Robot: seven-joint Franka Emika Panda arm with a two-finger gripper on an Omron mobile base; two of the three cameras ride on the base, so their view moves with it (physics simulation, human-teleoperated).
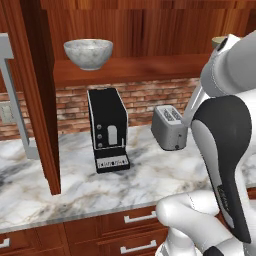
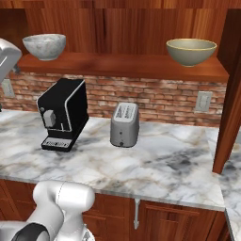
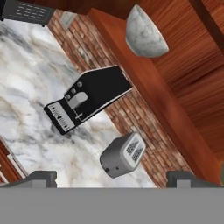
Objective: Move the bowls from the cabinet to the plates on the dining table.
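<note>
Spread two-finger gripper (image 3: 111,178); beyond, silver toaster (image 3: 123,155), black coffee machine (image 3: 87,99), speckled grey-white bowl (image 3: 143,33) on red-brown wooden cabinet shelf (image 3: 148,87).

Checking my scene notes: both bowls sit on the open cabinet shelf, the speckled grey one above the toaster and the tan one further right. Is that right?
Not quite. The speckled grey bowl sits above the black coffee machine, not the toaster, as the right base view shows. The rest holds: both bowls are on the cabinet shelf, the tan bowl further right.

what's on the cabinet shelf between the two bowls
Nothing: in the right base view the shelf is bare wood between the speckled bowl and the tan bowl.
</note>
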